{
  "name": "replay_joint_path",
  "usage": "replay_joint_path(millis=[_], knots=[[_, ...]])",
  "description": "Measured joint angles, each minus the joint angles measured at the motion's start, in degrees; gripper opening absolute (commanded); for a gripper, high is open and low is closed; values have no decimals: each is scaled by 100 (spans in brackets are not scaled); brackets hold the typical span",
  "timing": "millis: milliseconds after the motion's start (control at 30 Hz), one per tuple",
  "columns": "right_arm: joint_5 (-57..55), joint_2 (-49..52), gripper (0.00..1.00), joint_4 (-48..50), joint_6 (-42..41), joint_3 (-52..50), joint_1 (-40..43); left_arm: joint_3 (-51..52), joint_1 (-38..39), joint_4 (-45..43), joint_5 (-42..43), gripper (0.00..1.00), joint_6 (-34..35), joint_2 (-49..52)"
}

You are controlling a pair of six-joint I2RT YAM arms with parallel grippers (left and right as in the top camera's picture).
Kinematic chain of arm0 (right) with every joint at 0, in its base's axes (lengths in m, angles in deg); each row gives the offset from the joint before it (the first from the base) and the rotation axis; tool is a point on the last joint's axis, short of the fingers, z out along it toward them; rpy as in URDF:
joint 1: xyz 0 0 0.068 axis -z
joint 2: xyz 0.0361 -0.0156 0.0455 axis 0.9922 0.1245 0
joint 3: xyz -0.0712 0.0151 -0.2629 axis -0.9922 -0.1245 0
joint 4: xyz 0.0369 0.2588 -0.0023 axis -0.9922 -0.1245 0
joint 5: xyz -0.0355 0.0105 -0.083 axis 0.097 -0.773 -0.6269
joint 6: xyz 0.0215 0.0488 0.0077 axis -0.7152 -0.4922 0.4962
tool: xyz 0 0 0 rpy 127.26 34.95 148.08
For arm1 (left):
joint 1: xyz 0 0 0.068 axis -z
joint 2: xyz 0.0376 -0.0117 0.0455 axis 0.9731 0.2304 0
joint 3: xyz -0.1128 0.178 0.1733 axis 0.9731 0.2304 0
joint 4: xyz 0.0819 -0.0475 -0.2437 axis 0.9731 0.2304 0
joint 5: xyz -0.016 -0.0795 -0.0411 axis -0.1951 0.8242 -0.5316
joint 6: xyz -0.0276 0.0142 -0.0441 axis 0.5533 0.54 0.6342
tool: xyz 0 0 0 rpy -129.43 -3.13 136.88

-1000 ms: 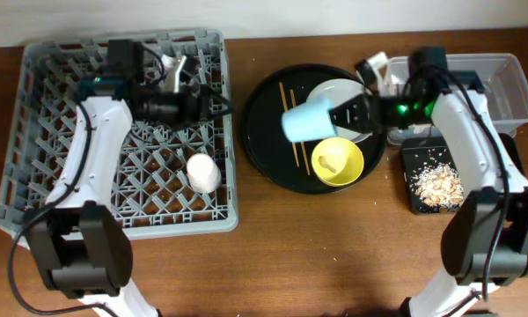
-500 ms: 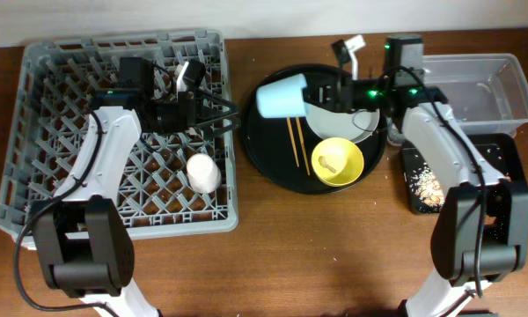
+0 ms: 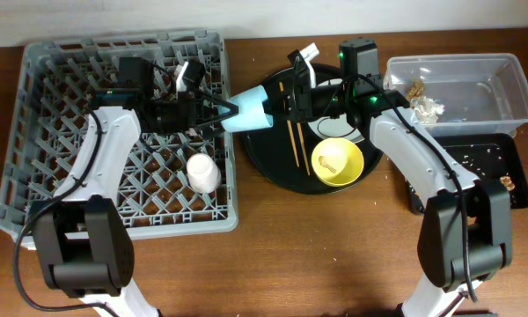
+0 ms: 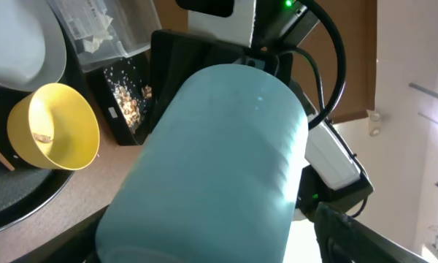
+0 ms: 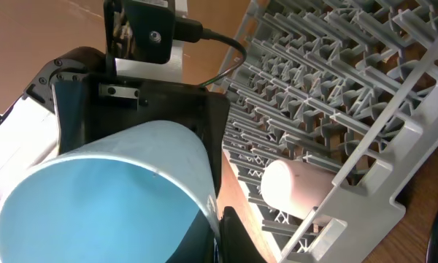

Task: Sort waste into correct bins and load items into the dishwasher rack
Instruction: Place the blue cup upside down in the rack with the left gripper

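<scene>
Moved: blue cup (image 3: 246, 113) shifted from over round tray (image 3: 268, 167) to its 9 o'clock, at rack (image 3: 35, 132) edge.
Blue cup: airborne, on its side, mouth toward 3 o'clock, between both grippers.
Right gripper (image 3: 280, 103): pinching cup rim.
Left gripper (image 3: 226, 113): fingers spread around cup base; contact unclear.
White cup (image 3: 202, 172): in rack, 7 o'clock of blue cup.

From my remote screen I see a brown wooden table (image 3: 334, 255) running up to a pale wall (image 3: 246, 16) at its far edge, and right of centre on it a large round black tray (image 3: 268, 160) lying flat, low-rimmed.
</scene>
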Motion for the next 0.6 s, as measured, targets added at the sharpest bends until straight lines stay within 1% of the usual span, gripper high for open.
replay_joint_path(millis=[67, 133, 167, 233, 267, 300, 367, 400, 500, 533, 600], knots=[[0, 0, 4, 13, -46, 2, -17, 0, -2, 2, -35, 69, 4, 0], [-46, 0, 4, 11, -50, 2, -44, 2, -31, 0, -26, 55, 13, 0], [-87, 0, 4, 11, -59, 2, -66, 2, -42, 2, 13, 52, -4, 0], [-146, 0, 5, 13, -70, 2, -116, 4, -98, 2, 63, 50, 7, 0], [-170, 0, 7, 13, -72, 2, -127, 4, -109, 4, 70, 47, -2, 0], [-177, 0, 20, 11, -79, 2, -131, 4, -114, 4, 79, 45, -4, 0], [-240, 0, 63, -9, -70, 2, -186, 4, -105, -24, 76, 40, -2, 0], [-249, 0, 71, -11, -96, 2, -286, 4, -68, -28, 76, 40, -2, 0], [-337, 0, 82, -28, -63, 2, -306, 7, -153, -317, 33, 40, 0, 0], [-345, 0, 88, -33, -66, 2, -234, 7, -262, -345, -129, 40, 2, 0], [-341, 0, 91, -96, -50, 2, 2, 7, -586, -361, -560, 40, 59, 0]])
